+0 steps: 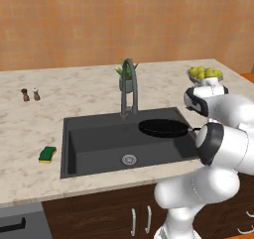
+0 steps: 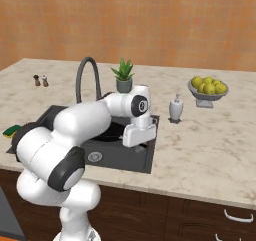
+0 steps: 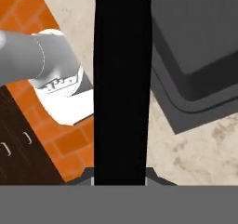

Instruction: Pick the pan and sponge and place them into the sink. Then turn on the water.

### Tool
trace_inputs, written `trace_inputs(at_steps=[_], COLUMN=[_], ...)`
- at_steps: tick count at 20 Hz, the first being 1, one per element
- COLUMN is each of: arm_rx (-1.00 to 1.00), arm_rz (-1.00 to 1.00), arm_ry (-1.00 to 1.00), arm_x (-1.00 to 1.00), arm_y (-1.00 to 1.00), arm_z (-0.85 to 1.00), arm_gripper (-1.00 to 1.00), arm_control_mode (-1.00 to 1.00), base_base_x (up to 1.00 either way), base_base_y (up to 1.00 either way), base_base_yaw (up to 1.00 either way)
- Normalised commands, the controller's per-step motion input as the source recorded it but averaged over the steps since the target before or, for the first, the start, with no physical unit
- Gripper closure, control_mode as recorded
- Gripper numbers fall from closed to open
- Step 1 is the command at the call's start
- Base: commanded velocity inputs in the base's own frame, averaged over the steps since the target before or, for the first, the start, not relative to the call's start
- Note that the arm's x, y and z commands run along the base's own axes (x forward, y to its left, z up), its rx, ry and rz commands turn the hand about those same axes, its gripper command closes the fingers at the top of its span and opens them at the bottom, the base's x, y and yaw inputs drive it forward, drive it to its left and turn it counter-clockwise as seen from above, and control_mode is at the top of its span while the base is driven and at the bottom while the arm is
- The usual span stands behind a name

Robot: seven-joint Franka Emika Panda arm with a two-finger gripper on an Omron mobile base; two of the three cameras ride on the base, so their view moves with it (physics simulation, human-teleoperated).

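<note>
Your gripper point(image 3: 120, 181) is clamping shut on the pan handle point(image 3: 122, 83), the black bar running straight up the hand view between the finger tips, which are barely poking out at the bottom. In the left base view the pan point(image 1: 162, 128) is hanging level over the right rear part of the sink point(image 1: 74, 149), up near rim height, and you cannot tell whether it is touching anything; its thin handle is pointing right toward the wrist. In the right base view the pan point(image 2: 111, 131) is mostly hiding behind the forearm, just a dark sliver showing, and the fingers themselves are hiding under the white hand. The sink basin is holding nothing but its round metal drain point(image 1: 128, 159); the arched faucet point(image 1: 129, 87) is standing at the back rim. The sponge point(image 1: 47, 154) is lying on the counter point(image 1: 30, 129) just left of the sink, apart from the rim. A small potted plant point(image 2: 123, 75) is sitting behind the faucet. A bowl point(image 2: 208, 97) at the right is holding yellow fruit point(image 2: 209, 85), with a white soap dispenser point(image 2: 175, 108) between it and the sink. Two small shakers point(image 1: 30, 94) are standing far left, too small to read.
</note>
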Motion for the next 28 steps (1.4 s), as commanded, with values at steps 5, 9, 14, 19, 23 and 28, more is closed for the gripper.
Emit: trace_inputs(at_steps=[5,9,14,19,23,28], arm_rx=[0.15,0.04,0.0,0.0,0.0,0.0], arm_rz=[0.09,0.07,0.07,0.07,0.06,0.03], arm_ry=[0.0,-0.13,-0.09,-0.04,-0.01,0.0], arm_x=[0.17,0.18,0.37,0.3,0.28,0.28], arm_y=[0.11,0.14,0.28,0.23,0.11,0.09], arm_z=[-0.51,-0.36,-0.29,-0.37,-0.42,-0.42], arm_gripper=[1.0,1.0,1.0,1.0,1.0,1.0], arm_control_mode=[-1.0,-1.0,-1.0,-1.0,-1.0,-1.0], base_base_x=[0.0,0.0,0.0,0.0,0.0,0.0], base_base_y=[0.0,0.0,0.0,0.0,0.0,0.0], base_base_yaw=[0.0,0.0,0.0,0.0,0.0,0.0])
